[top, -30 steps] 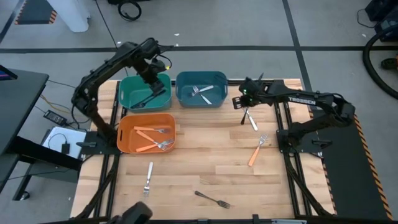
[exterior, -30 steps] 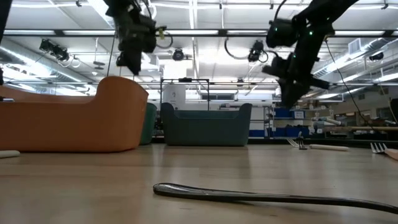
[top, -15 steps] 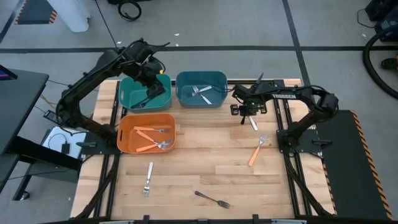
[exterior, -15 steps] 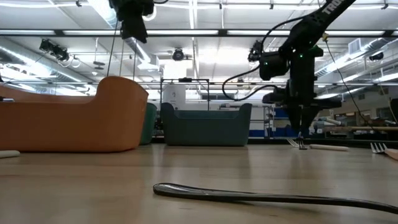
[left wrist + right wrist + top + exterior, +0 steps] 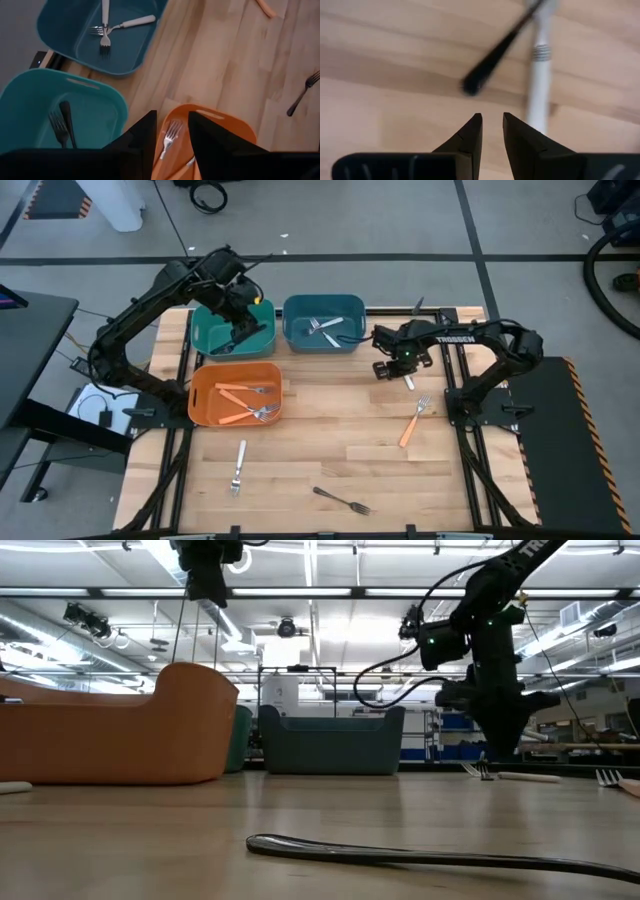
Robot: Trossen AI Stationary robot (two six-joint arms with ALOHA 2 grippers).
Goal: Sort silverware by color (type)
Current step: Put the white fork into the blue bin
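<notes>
I see forks sorted in the three plastic bins (image 5: 236, 392) upper left; five remain on the wooden table (image 5: 330, 450). Right gripper (image 5: 394, 367) hovers slightly spread, empty, over the white-handled fork (image 5: 538, 80) and black fork (image 5: 495, 52); left gripper (image 5: 243, 308), spread and empty, hangs above the bins.

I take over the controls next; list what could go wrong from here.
1. The right gripper hangs low over a black fork crossing a white-handled fork; closing may catch both or neither.
2. Its narrow jaws are over the gap between the two handles.
3. The left gripper is above the teal bin; descending could strike its rim.
</notes>
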